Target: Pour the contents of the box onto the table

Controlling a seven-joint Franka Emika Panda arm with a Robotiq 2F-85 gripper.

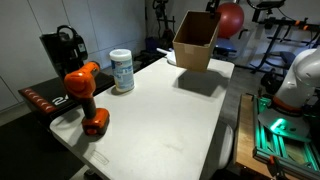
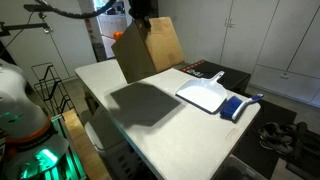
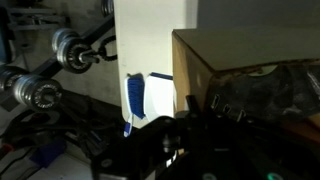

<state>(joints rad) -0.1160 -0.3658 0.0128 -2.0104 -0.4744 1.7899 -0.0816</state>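
A brown cardboard box (image 1: pixel 194 42) hangs in the air above the far end of the white table (image 1: pixel 160 120), tilted, with its shadow on the tabletop below. It shows in both exterior views, the other being (image 2: pixel 150 52). My gripper (image 1: pixel 211 9) comes down from above and is shut on the box's upper rim; it also shows in an exterior view (image 2: pixel 142 16). In the wrist view the box (image 3: pixel 250 55) fills the right side and my dark fingers (image 3: pixel 200 110) sit at its edge. The inside is dark; its contents cannot be made out.
An orange drill (image 1: pixel 84 95), a white canister (image 1: pixel 122 71) and a black machine (image 1: pixel 62 47) stand along one table edge. A white dustpan (image 2: pixel 205 95) and a blue brush (image 2: pixel 238 106) lie near the other end. A red ball (image 1: pixel 231 18) is behind.
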